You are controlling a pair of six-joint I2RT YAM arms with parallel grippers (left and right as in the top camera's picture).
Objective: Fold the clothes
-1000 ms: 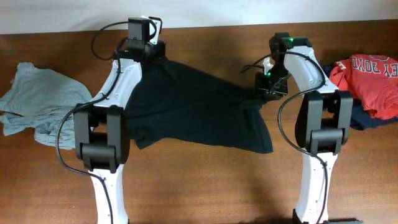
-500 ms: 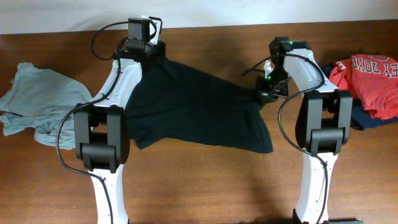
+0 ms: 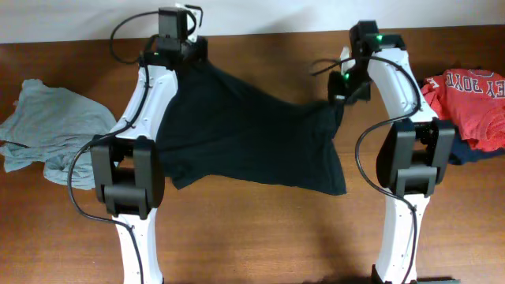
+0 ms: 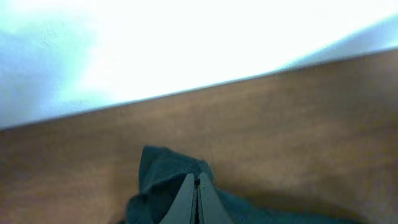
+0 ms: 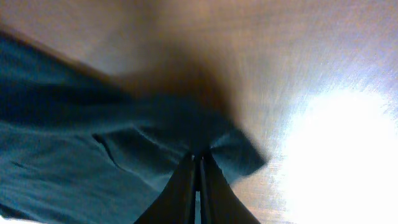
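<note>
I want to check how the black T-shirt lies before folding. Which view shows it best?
The overhead view: nearly all of the black T-shirt shows, spread wide. The left wrist view shows only a small bunch of it at the shut left gripper; the right wrist view shows a blurred corner pinched by the right gripper.

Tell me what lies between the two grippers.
Only the black shirt. The left gripper and right gripper are each shut on an edge of it, and the fabric spans the whole stretch between them. The overhead view shows this best.
</note>
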